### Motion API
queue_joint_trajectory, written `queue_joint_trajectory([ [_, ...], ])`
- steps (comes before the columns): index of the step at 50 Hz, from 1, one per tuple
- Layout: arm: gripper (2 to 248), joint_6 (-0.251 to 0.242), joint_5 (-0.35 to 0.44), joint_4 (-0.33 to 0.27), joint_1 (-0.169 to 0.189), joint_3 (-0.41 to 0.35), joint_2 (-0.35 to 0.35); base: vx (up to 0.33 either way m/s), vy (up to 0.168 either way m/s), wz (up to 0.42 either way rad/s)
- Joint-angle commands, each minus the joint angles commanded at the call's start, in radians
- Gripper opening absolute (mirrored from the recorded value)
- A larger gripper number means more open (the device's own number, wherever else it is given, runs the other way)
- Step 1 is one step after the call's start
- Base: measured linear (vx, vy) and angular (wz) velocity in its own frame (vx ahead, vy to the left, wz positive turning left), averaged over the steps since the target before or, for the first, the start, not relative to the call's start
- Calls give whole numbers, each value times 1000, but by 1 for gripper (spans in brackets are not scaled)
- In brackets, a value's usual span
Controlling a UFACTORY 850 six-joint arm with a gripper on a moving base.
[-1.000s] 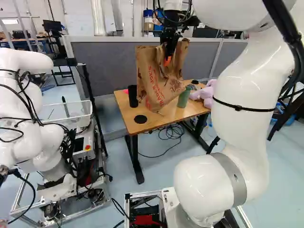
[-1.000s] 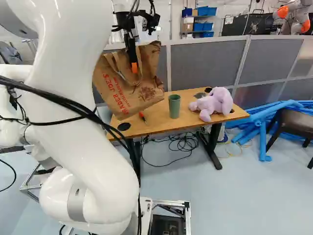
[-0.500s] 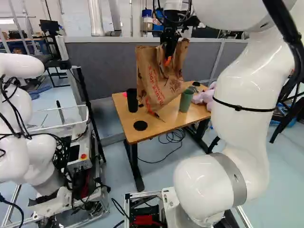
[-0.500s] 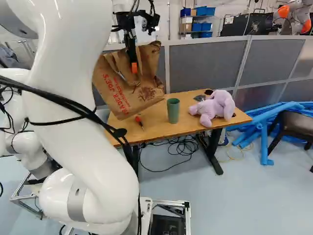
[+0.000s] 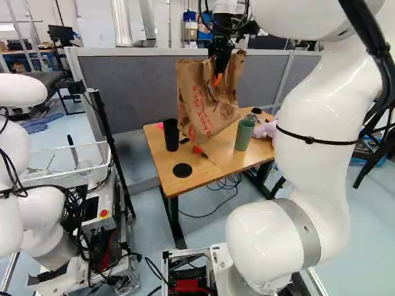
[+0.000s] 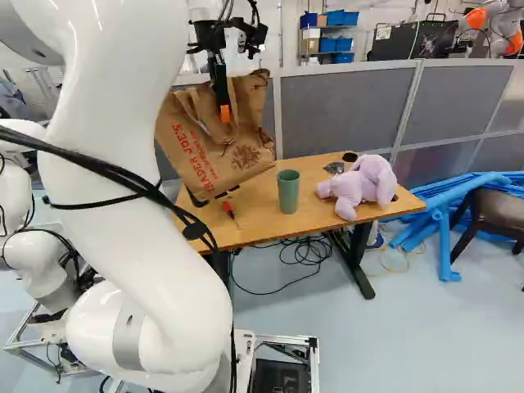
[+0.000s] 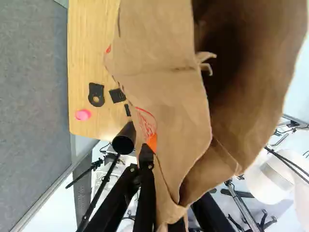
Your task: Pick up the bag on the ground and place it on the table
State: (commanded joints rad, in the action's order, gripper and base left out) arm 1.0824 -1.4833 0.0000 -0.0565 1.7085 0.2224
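While the table (image 6: 262, 219) stands ahead, the bag (image 6: 196, 151) hangs near it, whether directly over it I cannot tell, pinched near its mouth by the gripper (image 6: 224, 113), fingers nearly together. On the table are the plush toy (image 6: 360, 188), green cup (image 6: 288, 193), black cup (image 5: 171, 137) and red-handled tool (image 6: 228, 208).

Base has moved, seemingly ahead: table (image 5: 213, 168) now shows lower in both base views, another robot (image 5: 43, 206) farther toward left edge of left base view. There, red-handled tool (image 6: 228, 207) now peeks out below bag (image 5: 207, 105).
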Motion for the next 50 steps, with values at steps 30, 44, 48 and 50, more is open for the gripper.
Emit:
queue_joint_trajectory([
  [30, 26, 0, 0, 0, 0, 0, 0, -1, 0, 0],
  [44, 26, 0, 0, 0, 0, 0, 0, 0, 0, 0],
  [48, 26, 0, 0, 0, 0, 0, 0, 0, 0, 0],
  [50, 26, 0, 0, 0, 0, 0, 0, 0, 0, 0],
])
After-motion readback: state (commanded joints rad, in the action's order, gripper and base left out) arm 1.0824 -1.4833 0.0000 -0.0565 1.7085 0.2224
